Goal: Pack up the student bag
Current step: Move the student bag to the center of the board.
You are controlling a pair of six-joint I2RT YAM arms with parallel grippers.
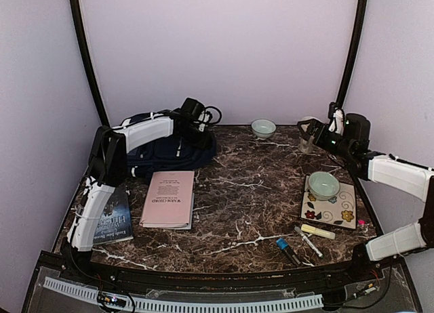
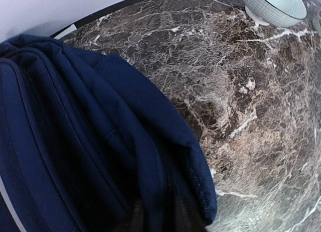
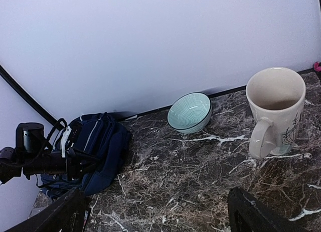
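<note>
Overhead first: the student bag (image 1: 166, 150) lies at the far left of the marble table (image 1: 251, 184), slumped against the back edge. My left arm reaches over it, and my left gripper (image 1: 200, 127) is at the bag's far right end. My right gripper (image 1: 310, 131) hovers at the far right, just beside a pale mug (image 1: 306, 143). A small green bowl (image 1: 263, 128) sits at the far edge between my two hands. Nearer, a pink book (image 1: 168, 198) lies beside a dark book (image 1: 112, 218) on the left. On the right, a second bowl (image 1: 323, 185) rests on a flowered tile (image 1: 336, 211). A yellow highlighter (image 1: 317, 231) and two pens (image 1: 298, 245) lie just near of the tile.

From my left wrist, navy fabric (image 2: 75, 141) fills the left half of the view. A fold of it runs down between my dark fingers (image 2: 134, 223) at the bottom edge. I cannot tell whether they have pinched it. The green bowl (image 2: 273, 6) shows at the top right.

From my right wrist, my fingers (image 3: 55, 217) stand wide apart at the bottom corners with only bare marble between them. The mug (image 3: 273, 111) stands upright ahead on the right and the bowl (image 3: 189, 112) sits upright near the back wall. The bag (image 3: 100, 146) sits at the left, my left hand (image 3: 85, 164) against it.
</note>
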